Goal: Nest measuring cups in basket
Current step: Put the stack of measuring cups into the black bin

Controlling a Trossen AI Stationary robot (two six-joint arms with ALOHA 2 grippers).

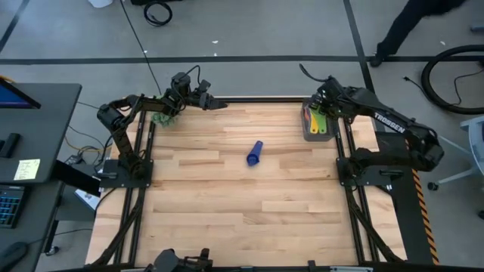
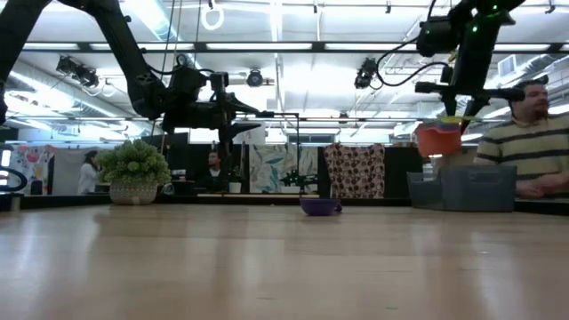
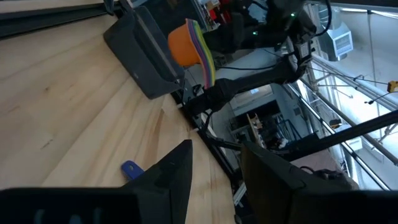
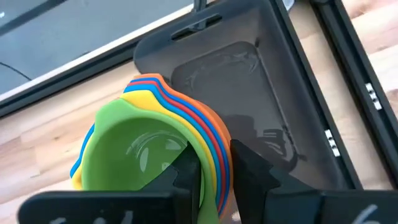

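Several measuring cups sit nested in one stack [image 4: 149,149], green innermost and orange outermost. My right gripper [image 4: 217,177] is shut on this stack above the dark grey basket [image 4: 249,106], whose floor is bare. In the low view the stack [image 2: 438,138] hangs clear above the basket [image 2: 462,188]. One darker blue cup [image 1: 255,153] lies alone mid-table, also in the low view [image 2: 320,206]. My left gripper [image 1: 215,103] is open and raised near the far left edge, touching nothing. My right gripper pinches the nested stack at one side, where the layered coloured edges [image 4: 214,168] pass between its two fingers. One finger [image 4: 189,177] lies over the green cup's side and the other [image 4: 249,168] on the orange outer side. The stack is lifted clear above the basket.
A fuzzy green plant ball [image 1: 162,115] in a pale pot sits at the far left corner below my left arm. The basket stands at the far right corner by the right arm's frame [image 1: 344,143]. People sit beyond the table's far edge [image 2: 533,133].
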